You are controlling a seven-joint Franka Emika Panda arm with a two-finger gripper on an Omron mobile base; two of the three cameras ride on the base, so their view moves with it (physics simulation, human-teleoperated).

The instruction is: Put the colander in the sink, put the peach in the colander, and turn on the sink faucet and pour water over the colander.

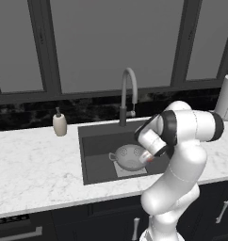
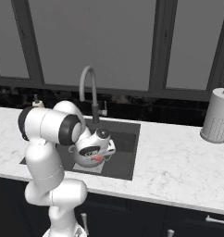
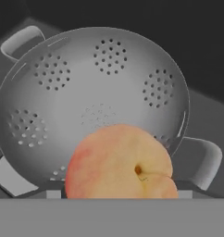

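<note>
On my left base view, the soap dispenser [image 1: 60, 124] stands on the white marble counter [image 1: 36, 164] at about nine o'clock from the sink [image 1: 94, 141]. The sink faucet [image 1: 127, 96] rises at the basin's twelve o'clock edge, its spout arching over the bowl. Inside the sink sits the colander [image 1: 127, 156], upright, on the lighter square of the floor. My gripper [image 1: 148, 158] hangs at the colander's three o'clock rim, with a bit of red-orange showing at its tip. A paper towel roll [image 1: 227, 99] stands at the far right.

In the hand view the peach [image 3: 119, 163] sits large at six o'clock, in front of the colander's [image 3: 90, 92] open bowl. I cannot tell how the fingers stand; the peach hides them.
</note>
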